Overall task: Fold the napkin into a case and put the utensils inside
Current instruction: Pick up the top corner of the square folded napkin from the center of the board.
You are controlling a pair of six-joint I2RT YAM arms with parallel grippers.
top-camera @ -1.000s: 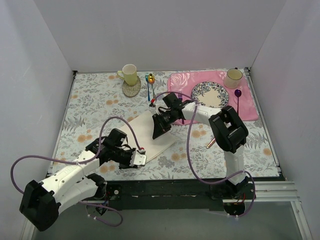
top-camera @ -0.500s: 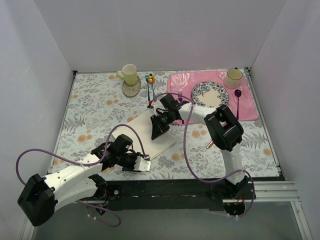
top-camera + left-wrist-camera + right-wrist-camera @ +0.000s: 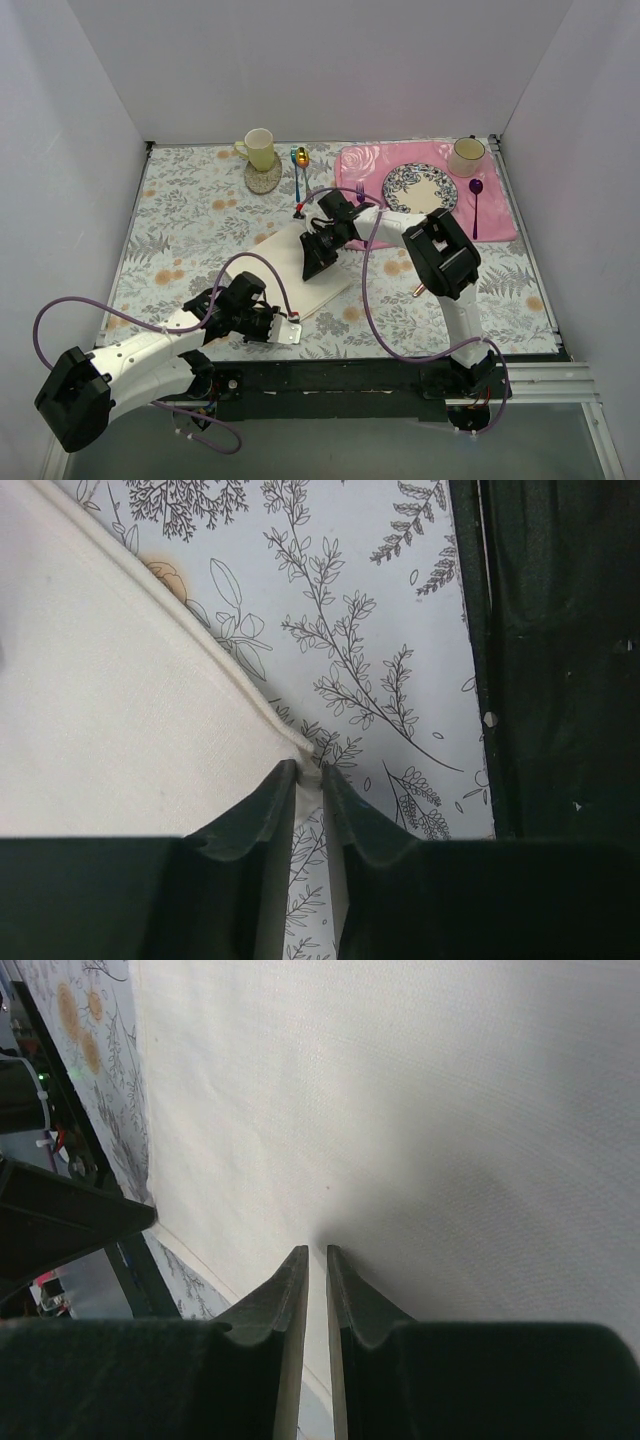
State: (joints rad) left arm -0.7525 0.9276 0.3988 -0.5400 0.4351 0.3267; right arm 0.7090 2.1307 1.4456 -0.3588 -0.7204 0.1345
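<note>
The cream napkin (image 3: 285, 262) lies on the flowered tablecloth in the middle, one corner pointing at the near edge. My left gripper (image 3: 291, 331) is at that near corner. In the left wrist view its fingertips (image 3: 282, 780) are closing on the napkin's corner (image 3: 308, 752). My right gripper (image 3: 316, 257) is down on the middle of the napkin (image 3: 420, 1090), jaws nearly together and tips pressed into the cloth. The copper knife (image 3: 421, 287) lies right of the napkin, partly hidden by the right arm. The gold-bowled spoon (image 3: 302, 157) lies at the back.
A yellow cup (image 3: 259, 148) stands on a coaster at the back. The pink placemat (image 3: 500, 215) carries a patterned plate (image 3: 419, 187), a cup (image 3: 466, 155) and a purple spoon (image 3: 476, 205). A blue-handled spoon (image 3: 295, 172) lies beside the gold one. The table's black front edge (image 3: 560, 680) is close.
My left gripper came down at the napkin's near corner, and its jaws are closing on the corner. The right gripper shifted slightly left on the napkin.
</note>
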